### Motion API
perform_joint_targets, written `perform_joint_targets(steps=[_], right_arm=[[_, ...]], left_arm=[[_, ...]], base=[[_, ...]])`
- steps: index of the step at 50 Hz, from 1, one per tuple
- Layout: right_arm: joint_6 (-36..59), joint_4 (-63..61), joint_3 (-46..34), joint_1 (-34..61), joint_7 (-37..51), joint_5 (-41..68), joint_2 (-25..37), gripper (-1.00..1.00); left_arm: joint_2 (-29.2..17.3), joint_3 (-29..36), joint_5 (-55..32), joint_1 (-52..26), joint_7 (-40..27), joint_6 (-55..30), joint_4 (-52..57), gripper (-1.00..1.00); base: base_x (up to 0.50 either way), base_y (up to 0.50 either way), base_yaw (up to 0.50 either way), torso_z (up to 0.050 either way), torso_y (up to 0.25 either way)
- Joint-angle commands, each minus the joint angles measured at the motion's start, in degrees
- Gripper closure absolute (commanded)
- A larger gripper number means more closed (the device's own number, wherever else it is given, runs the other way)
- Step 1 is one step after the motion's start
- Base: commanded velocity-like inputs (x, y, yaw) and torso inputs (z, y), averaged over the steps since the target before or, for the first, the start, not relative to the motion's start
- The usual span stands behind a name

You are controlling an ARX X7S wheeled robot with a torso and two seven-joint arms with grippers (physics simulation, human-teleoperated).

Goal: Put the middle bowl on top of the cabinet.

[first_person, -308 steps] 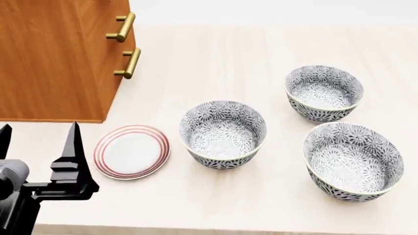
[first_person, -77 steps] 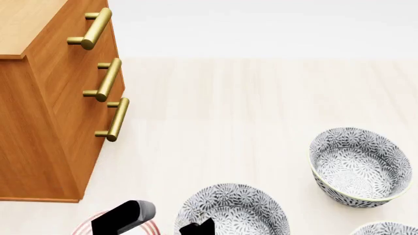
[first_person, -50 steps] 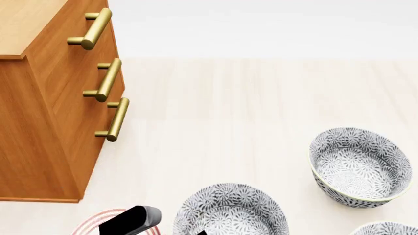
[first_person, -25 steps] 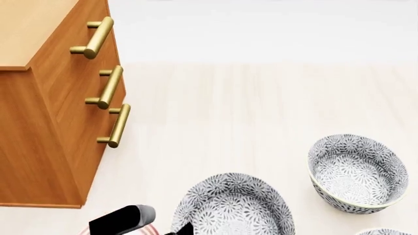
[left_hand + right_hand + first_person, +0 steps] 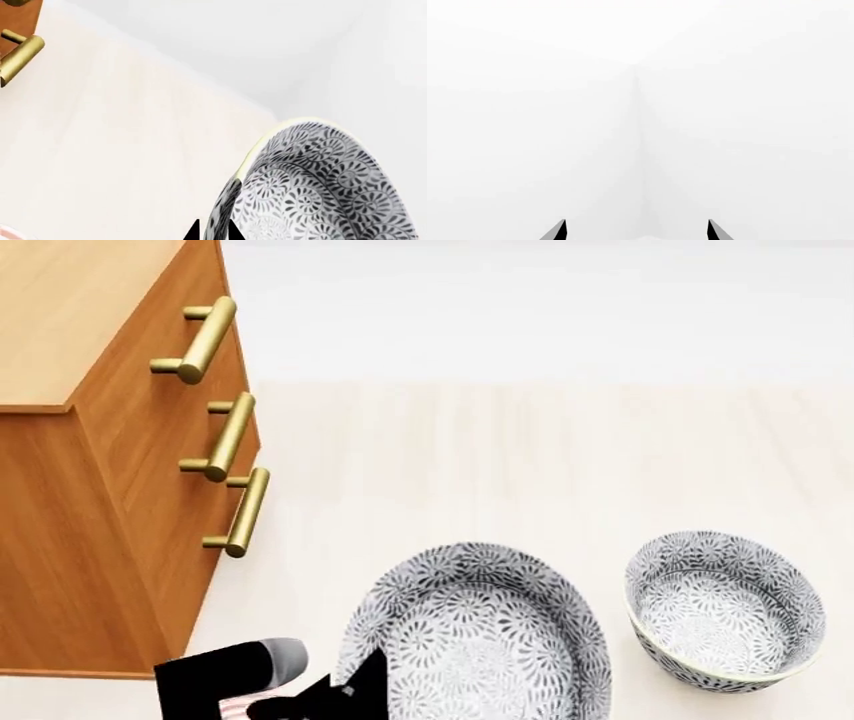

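The middle bowl (image 5: 474,635) is cut off at the head view's lower edge beside the left gripper (image 5: 213,231), of which only a part is seen.

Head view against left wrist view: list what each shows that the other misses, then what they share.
Only the head view shows the cabinet's flat top, all three brass handles, and a second bowl standing on the table beside the middle bowl.

Only the left wrist view shows the left hand's two dark tips straddling the middle bowl's wall at its pale rim.

Both show the middle bowl, the pale table, part of the left hand, and at least one brass handle.
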Motion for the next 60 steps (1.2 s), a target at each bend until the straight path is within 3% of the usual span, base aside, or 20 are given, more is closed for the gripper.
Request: perform_joint_targets(steps=[1,5,13,25,27,30,38,49,60], right_arm=[[0.03,0.37,-0.5,0.55,0.22,-0.21,0.17,-1.0],[-0.12,0.37,-0.57,0.64,0.37,-0.29,0.13,-1.0],[0.17,0.5,-1.35,1.5,0.64,-1.0,0.01,-1.0],[1.1,1.19,-3.27,3.52,1.07,-2.48,-0.34,-1.0],[1.65,0.76,-3.76,3.74,1.24,-2.96,-0.52,-1.0],[1.94,0.22,-4.19,3.77,1.5,-3.65,-0.79,-1.0],[4.23,-1.46,-5.59,4.62,2.23,-5.15,-1.35,-1.0],[4.31,-3.24,-5.32,3.5,2.75,-5.3,-1.39,-1.0],[5.32,-3.25,-5.95,3.97,2.86,-5.36,-1.1,-1.0]], left_arm=[[-1.82,1.41,1.78,-3.28,-3.57,-1.79,8.44,1.0],[-2.42,1.46,1.64,-5.51,-4.94,-3.27,11.03,1.0],[-3.86,0.41,-3.19,-15.18,-14.97,-12.53,20.75,1.0],[-4.33,-9.51,-27.45,-31.47,-31.17,-18.72,25.02,1.0],[-5.2,-11.76,-33.93,-36.62,-35.28,-19.26,23.46,1.0],[-5.85,-14.66,-41.09,-39.89,-35.97,-18.1,20.4,1.0],[-5.65,-17.62,-53.64,-52.54,-44.77,-16.21,12.73,1.0],[-5.64,-18.83,-56.6,-58.66,-54.96,-11.01,0.0,1.0],[-7.47,-14.76,-54.2,-68.2,-54.45,-11.34,-18.67,1.0]], base=[[0.0,0.0,0.0,0.05,0.0],[0.0,0.0,0.0,0.05,0.0],[0.0,0.0,0.0,0.019,0.0],[0.0,0.0,0.0,0.0,0.0],[0.0,0.0,0.0,0.0,0.0],[0.0,0.0,0.0,0.0,0.0],[0.0,0.0,0.0,0.0,0.0],[0.0,0.0,0.0,0.0,0.0],[0.0,0.0,0.0,0.0,0.0]])
